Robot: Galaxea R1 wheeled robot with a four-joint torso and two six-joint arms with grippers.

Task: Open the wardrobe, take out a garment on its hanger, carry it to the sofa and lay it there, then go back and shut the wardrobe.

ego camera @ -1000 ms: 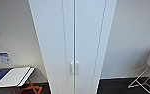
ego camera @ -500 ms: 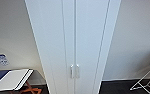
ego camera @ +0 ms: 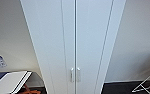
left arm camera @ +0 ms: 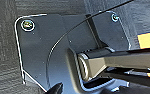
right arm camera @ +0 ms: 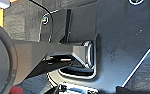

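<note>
Head view first: the wardrobe (ego camera: pixel 74 37) stands dead ahead, tall and white, both doors shut along the centre seam, and the pair of small vertical handles (ego camera: pixel 75 74) sits low down on either side of that seam. A white folded table (ego camera: pixel 9 81) leans off to one side on the dark floor (ego camera: pixel 118 88), and a white chair frame (ego camera: pixel 147 83) pokes in on the other. Over to the left wrist view: dark carpet beneath the robot's own plate and bar, and the left gripper is spread wide open. Right wrist view: same story, carpet and hardware, the right gripper open, and no wardrobe near it. My read on handling: the doors look light, stiff and smooth, so the handles are the only real purchase, a slim pinch near mid-handle, then a steady outward swing.
</note>
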